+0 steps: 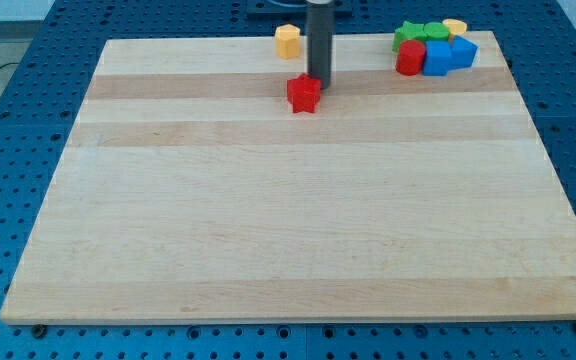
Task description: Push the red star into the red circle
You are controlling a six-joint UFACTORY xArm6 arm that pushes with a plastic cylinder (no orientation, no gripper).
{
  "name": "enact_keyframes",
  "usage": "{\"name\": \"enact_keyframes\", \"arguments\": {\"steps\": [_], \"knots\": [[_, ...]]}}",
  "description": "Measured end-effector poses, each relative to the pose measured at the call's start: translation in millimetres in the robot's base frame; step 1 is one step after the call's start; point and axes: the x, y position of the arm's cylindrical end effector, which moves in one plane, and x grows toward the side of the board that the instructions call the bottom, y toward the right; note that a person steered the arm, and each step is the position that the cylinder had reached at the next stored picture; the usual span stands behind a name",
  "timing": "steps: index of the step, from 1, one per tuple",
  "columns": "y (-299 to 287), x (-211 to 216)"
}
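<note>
The red star (305, 94) lies on the wooden board near the view's top, a little right of centre. My tip (319, 81) stands at the star's upper right edge, touching or nearly touching it. The red circle (410, 57) is a short red cylinder at the view's top right, at the left side of a tight cluster of blocks, well to the right of the star.
The cluster at the top right also holds a green block (409, 36), a second green block (435, 32), a yellow round block (455, 27) and two blue blocks (436, 57) (462, 51). A yellow block (287, 41) stands near the top edge, left of the rod.
</note>
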Motion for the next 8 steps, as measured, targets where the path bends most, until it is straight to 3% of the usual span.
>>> {"name": "enact_keyframes", "arguments": {"steps": [2, 4, 8], "knots": [[-48.9, -64.9], [-179.4, -41.8], [1.7, 78.7]]}}
